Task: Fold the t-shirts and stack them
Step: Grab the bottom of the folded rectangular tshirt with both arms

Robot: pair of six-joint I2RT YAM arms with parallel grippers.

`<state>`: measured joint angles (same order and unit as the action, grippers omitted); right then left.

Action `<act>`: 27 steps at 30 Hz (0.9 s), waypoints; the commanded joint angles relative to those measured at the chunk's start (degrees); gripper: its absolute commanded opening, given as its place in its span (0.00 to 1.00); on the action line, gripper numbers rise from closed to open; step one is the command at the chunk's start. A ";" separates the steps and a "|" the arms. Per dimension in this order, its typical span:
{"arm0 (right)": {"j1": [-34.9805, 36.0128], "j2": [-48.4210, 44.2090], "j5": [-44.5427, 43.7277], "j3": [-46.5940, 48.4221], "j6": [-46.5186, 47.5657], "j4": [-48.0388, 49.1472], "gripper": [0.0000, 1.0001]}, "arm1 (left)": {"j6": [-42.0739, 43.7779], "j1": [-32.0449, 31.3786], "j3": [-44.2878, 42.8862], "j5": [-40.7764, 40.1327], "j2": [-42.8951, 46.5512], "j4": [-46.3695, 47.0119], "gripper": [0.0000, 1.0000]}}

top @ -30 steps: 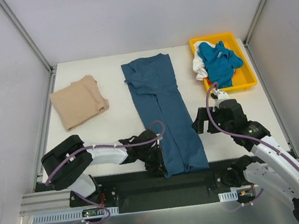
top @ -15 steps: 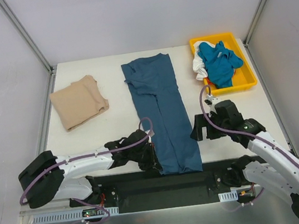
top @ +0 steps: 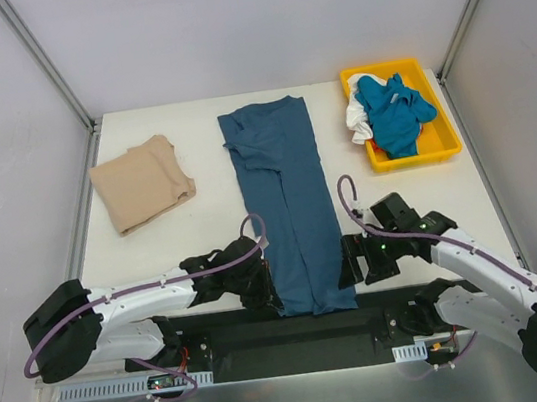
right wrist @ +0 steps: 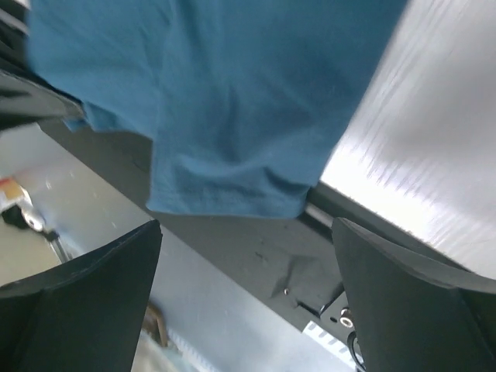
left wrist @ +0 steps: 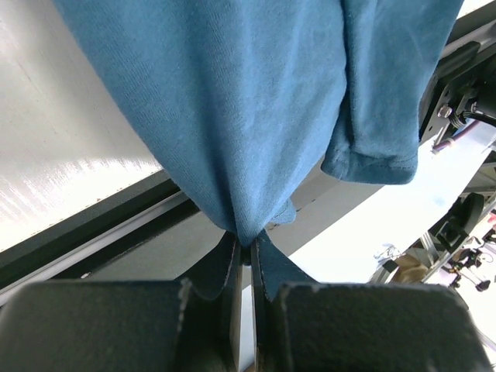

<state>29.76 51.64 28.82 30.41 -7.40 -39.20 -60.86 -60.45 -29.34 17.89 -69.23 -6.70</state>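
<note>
A large dark teal-blue t-shirt lies as a long strip down the middle of the table, its near end hanging over the front edge. My left gripper is shut on its near left corner; in the left wrist view the cloth bunches into the pinched fingertips of that gripper. My right gripper stands open just right of the near right corner. In the right wrist view the hem lies ahead of that open gripper, untouched. A tan-beige t-shirt lies folded at the left.
A yellow tray at the back right holds a crumpled bright blue t-shirt and a white one. A black rail runs along the table's near edge. Grey walls and metal posts close in the sides and back.
My left gripper has slid left along the near edge, pulling the shirt's near end with it. The right arm has swung in and down from the table's right side to the shirt's near right corner.
</note>
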 commanded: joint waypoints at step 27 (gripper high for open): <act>12.17 10.61 -2.63 -4.93 -9.04 12.76 0.01 | -2.95 -0.55 1.13 -2.60 2.86 -1.21 0.00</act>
<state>41.56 65.89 27.29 22.33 -17.10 -23.27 -62.65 -60.45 -29.06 16.78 -69.17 -6.79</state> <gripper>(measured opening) 0.067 0.015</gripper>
